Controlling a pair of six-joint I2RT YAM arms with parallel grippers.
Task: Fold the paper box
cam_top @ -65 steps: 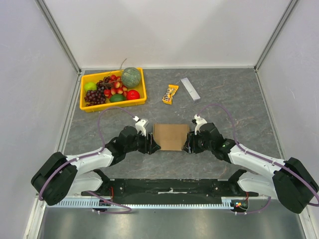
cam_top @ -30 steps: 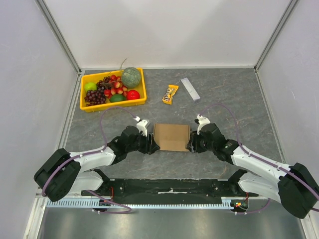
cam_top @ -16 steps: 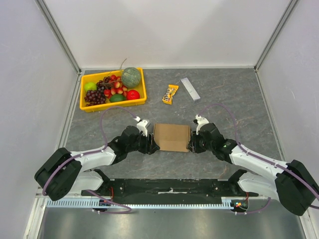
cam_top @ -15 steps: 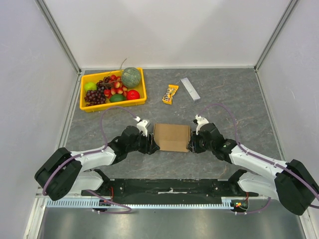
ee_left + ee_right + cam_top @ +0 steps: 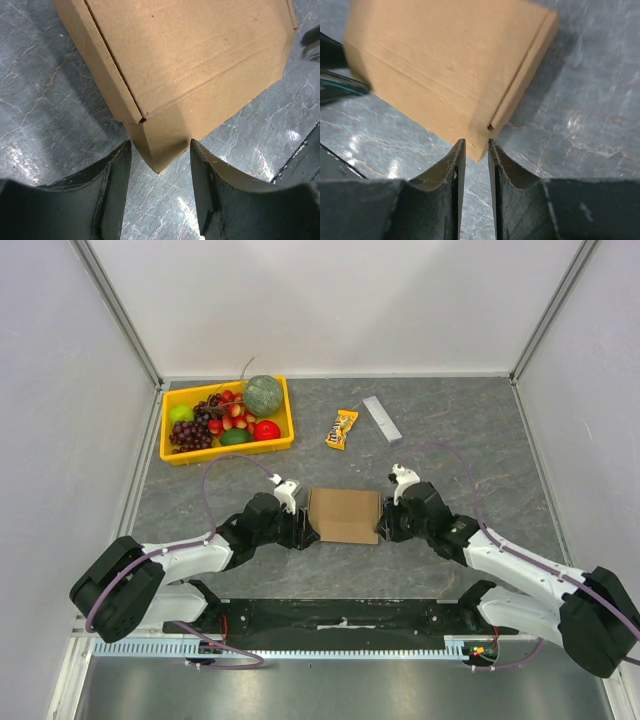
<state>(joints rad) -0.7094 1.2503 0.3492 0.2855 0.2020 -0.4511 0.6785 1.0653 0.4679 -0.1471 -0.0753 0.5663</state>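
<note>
The paper box (image 5: 344, 515), a flat, closed brown cardboard box, lies on the grey table (image 5: 450, 440) between both arms. My left gripper (image 5: 308, 531) is at its near left corner. In the left wrist view that corner (image 5: 157, 162) pokes between the fingers (image 5: 117, 170) of the left gripper (image 5: 159, 145), which is closed on it, touching it on both sides. My right gripper (image 5: 380, 531) is at the near right corner. In the right wrist view the right gripper (image 5: 475, 142) has narrow jaws just above the box corner (image 5: 479, 150).
A yellow tray (image 5: 167, 453) of fruit stands at the back left. A candy packet (image 5: 342, 429) and a small grey bar (image 5: 381, 418) lie behind the box. White walls enclose the table on three sides.
The right gripper's jaws have narrowed above the box's near right corner, and its wrist shifted slightly. The left arm and the box have hardly moved.
</note>
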